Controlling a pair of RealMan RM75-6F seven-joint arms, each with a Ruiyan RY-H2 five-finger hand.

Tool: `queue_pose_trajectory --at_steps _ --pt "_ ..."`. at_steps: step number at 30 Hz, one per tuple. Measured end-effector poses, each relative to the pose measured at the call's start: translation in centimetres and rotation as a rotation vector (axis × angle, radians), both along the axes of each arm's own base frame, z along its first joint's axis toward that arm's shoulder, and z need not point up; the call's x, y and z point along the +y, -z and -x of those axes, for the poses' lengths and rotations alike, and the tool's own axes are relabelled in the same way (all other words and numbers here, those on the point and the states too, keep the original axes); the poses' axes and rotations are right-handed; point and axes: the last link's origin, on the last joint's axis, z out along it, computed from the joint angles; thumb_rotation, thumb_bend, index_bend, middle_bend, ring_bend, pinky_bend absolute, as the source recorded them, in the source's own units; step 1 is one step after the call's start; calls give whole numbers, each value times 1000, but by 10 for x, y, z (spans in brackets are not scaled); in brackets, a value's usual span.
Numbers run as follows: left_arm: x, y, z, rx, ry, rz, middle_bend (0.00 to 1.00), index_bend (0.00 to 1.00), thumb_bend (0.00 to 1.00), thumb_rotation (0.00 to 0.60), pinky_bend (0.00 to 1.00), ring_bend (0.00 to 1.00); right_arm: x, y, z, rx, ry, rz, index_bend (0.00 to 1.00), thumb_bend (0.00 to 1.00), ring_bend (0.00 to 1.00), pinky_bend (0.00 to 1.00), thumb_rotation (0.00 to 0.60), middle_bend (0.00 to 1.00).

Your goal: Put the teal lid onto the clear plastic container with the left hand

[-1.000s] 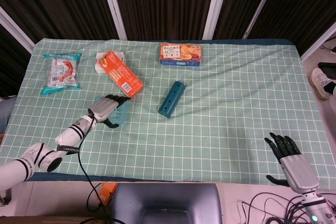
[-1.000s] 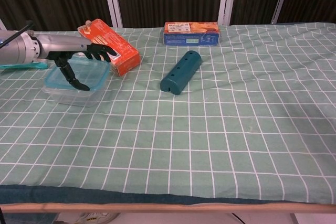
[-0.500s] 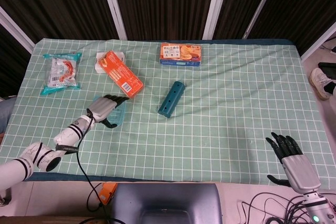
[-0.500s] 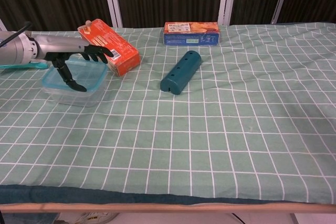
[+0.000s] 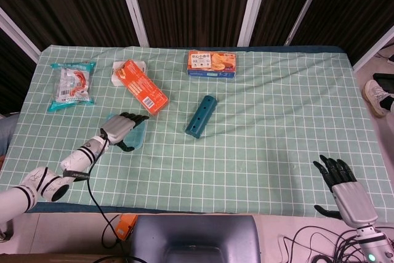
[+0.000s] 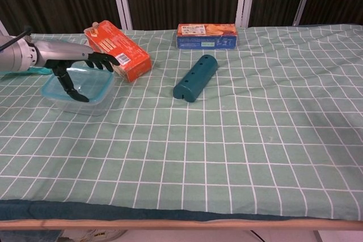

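The clear plastic container stands at the left of the table, in front of the orange box. The translucent teal lid lies on top of it, its rim lined up with the container's. In the head view the lid shows just past my fingers. My left hand hovers over the lid's left part, fingers spread and thumb pointing down, with nothing held; the head view shows that left hand too. My right hand hovers open at the table's near right edge, seen only in the head view.
An orange box lies just behind the container. A dark teal cylinder with holes lies at mid-table. A blue biscuit box sits at the back. At the far left corner lie a snack bag and a white item.
My left hand has moved slightly to the left, still over the lid. The lid has shifted slightly left on the container. The right hand has barely moved.
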Motion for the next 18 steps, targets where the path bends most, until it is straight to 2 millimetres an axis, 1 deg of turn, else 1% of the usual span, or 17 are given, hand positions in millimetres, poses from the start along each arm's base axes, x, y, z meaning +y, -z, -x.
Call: queue_pose_trajectory --at_steps 8,18 --pt "3 5 2 21 -1 7 541 11 298 600 741 786 1 -1 0 -3 0 5 0 160 0 0 600 0" --pt "4 6 3 47 11 10 543 17 300 600 741 785 1 -2 1 -3 1 6 0 160 0 0 600 0"
